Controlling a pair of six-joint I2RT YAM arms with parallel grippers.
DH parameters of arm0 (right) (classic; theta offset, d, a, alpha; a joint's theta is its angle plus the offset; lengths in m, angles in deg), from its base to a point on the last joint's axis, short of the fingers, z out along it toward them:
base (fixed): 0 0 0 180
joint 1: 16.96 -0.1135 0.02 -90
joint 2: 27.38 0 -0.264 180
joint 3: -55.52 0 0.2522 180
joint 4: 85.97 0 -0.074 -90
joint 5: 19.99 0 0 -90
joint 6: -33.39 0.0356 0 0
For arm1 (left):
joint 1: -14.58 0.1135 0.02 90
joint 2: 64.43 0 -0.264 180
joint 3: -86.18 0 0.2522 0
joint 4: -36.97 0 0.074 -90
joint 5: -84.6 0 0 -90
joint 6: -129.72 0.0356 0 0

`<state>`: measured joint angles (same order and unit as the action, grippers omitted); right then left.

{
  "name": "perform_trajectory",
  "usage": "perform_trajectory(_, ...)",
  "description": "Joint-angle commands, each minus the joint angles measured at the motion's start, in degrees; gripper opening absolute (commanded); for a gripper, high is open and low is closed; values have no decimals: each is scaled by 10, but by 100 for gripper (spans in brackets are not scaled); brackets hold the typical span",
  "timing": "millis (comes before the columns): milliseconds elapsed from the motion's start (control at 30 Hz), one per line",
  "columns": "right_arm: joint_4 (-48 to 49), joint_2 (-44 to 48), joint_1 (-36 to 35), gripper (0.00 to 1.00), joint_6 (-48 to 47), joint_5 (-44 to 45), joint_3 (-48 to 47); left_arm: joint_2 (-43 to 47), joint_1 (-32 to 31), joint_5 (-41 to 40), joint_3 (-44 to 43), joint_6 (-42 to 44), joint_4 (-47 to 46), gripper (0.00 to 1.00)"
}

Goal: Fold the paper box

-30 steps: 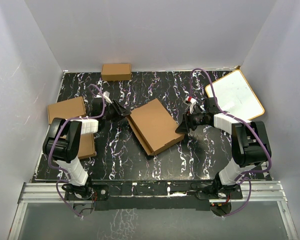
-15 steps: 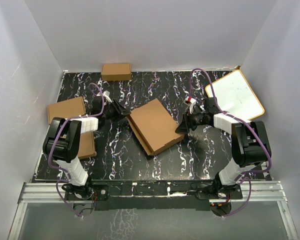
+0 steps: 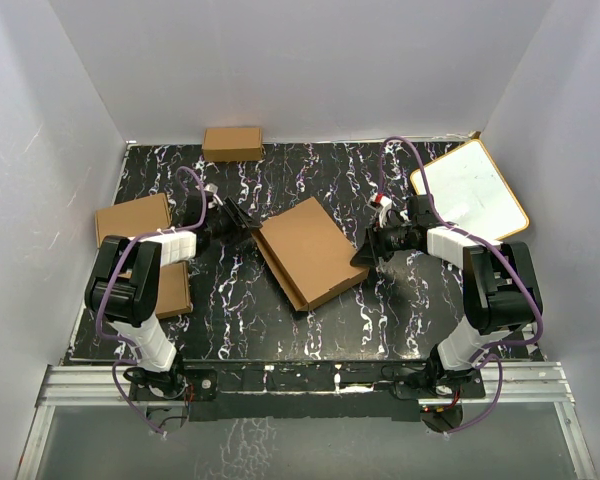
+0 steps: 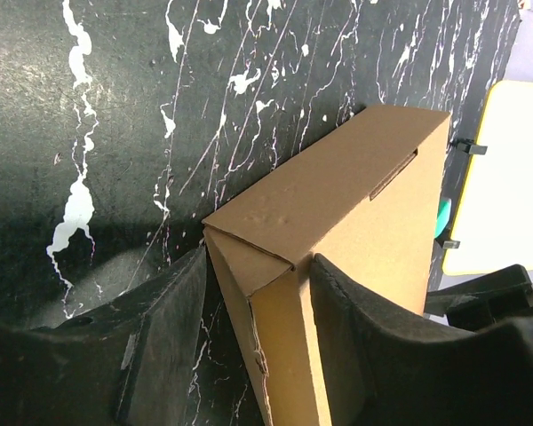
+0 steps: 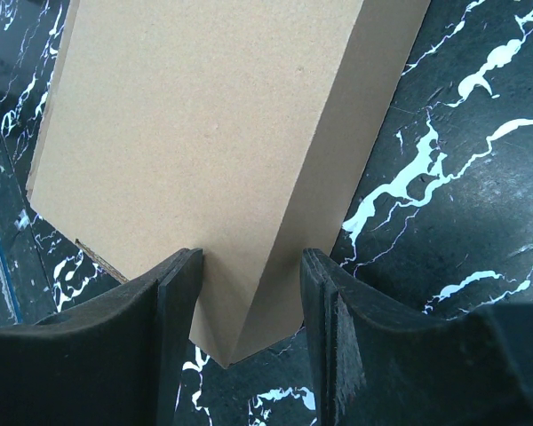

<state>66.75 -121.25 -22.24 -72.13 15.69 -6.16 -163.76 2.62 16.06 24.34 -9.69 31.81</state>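
The paper box (image 3: pixel 310 250) lies folded into a shallow brown rectangle, askew in the middle of the black marbled table. My left gripper (image 3: pixel 248 228) straddles its left corner (image 4: pixel 355 204). Those jaws are open: one finger (image 4: pixel 173 311) stands off the wall with table showing between, and the other finger (image 4: pixel 355 328) rests against the top face. My right gripper (image 3: pixel 363 257) straddles the box's right corner (image 5: pixel 204 133). Its jaws (image 5: pixel 250 255) are spread to either side of that corner, close to the walls, with no squeeze visible.
A small ready-made box (image 3: pixel 232 143) sits at the back edge. Another box (image 3: pixel 132 218) and a flat cardboard piece (image 3: pixel 172 290) lie at the left by my left arm. A white board with a tan rim (image 3: pixel 470 190) rests at the back right. White walls enclose the table.
My left jaws have spread apart around the box's left corner. The box and my right gripper have stayed where they were.
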Motion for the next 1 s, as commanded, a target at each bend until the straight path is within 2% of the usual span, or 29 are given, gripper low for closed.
perform_trajectory(0,-15,-21,-16,52,-23,31,0,19,-10,-24,-19,4,75,48)
perform_trajectory(300,-16,-23,-17,52,-25,32,0,9,-39,-72,-87,42,174,43)
perform_trajectory(533,-17,-22,-18,52,-27,32,0,-13,-47,-66,-101,47,177,15)
perform_trajectory(667,-17,-23,-17,52,-26,33,-1,-15,-50,-63,-106,49,179,3)
perform_trajectory(800,-17,-22,-18,52,-27,33,0,-10,-50,-66,-107,52,181,2)
perform_trajectory(867,-17,-22,-17,52,-27,33,-1,0,-50,-72,-105,53,179,5)
perform_trajectory(900,-17,-22,-17,52,-27,34,-1,7,-50,-77,-103,53,179,8)
perform_trajectory(967,-17,-23,-18,52,-27,34,-1,25,-50,-91,-103,60,187,22)
